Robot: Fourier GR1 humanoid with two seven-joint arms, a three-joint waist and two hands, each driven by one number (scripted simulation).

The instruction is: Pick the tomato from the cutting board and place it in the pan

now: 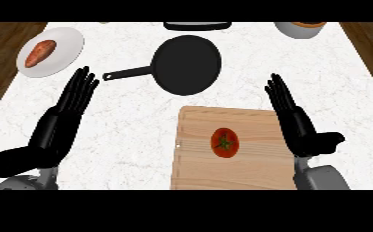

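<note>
The right hand (pixel 295 120) stands with fingers straight, holding nothing. The tomato (pixel 224 142) lies just to its left on the cutting board (pixel 211 172), and the pan (pixel 188 64) sits ahead-left of its fingertips. Closing off-centre could roll the round tomato away.

Views: one, the head view.
Position: over the near edge of the counter (pixel 124 127), at the robot's head.
Direction: steeply down, facing forward across the white top.
Nearness: close; the cutting board (pixel 241 169) is cut off by the lower edge, and the counter's side edges show at upper left and upper right.
Framing: left hand (pixel 62 117) at lower left, right hand (pixel 306 137) at lower right, pan (pixel 188 63) at upper centre.
</note>
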